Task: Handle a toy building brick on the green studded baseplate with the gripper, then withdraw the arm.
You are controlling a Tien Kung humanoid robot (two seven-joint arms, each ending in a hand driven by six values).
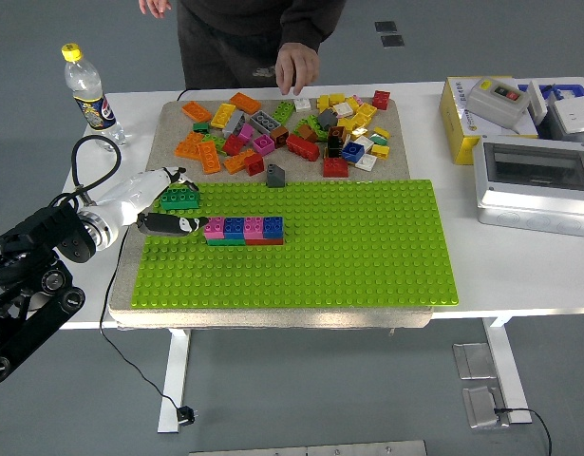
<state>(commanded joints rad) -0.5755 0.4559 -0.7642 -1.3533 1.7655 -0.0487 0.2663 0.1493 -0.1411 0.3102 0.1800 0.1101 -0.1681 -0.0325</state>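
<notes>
In the head view, your left hand [168, 211] sits at the left edge of the green studded baseplate [367, 247], its black arm [35, 275] trailing back toward the lower left corner. The white upper fingers [149, 184] and the dark lower finger [168, 224] are spread, and you grip nothing between them. A green brick [179, 198] rests in the gap of the hand, just above the dark finger and beside the white ones; you cannot tell from here whether any finger touches it. It stands on the baseplate's far left corner. Just to the right of your hand, almost at the dark fingertip, a short row of bricks [244, 229] runs pink, blue, pink, blue, seated on a lower layer of green and red.

Beyond your hand, further up the tabletop [519, 266], a loose pile of bricks [292, 128] in orange, yellow, red, green and grey lies on a beige mat. A person stands at the far side; one of the person's hands [296, 68] hangs over the pile's far edge, the other [155, 7] is raised at the top of the picture. A water bottle [87, 95] stands up and left of your hand. Well off to the right are a yellow box [462, 119] and a grey enclosure [536, 182]. Your right hand does not show.
</notes>
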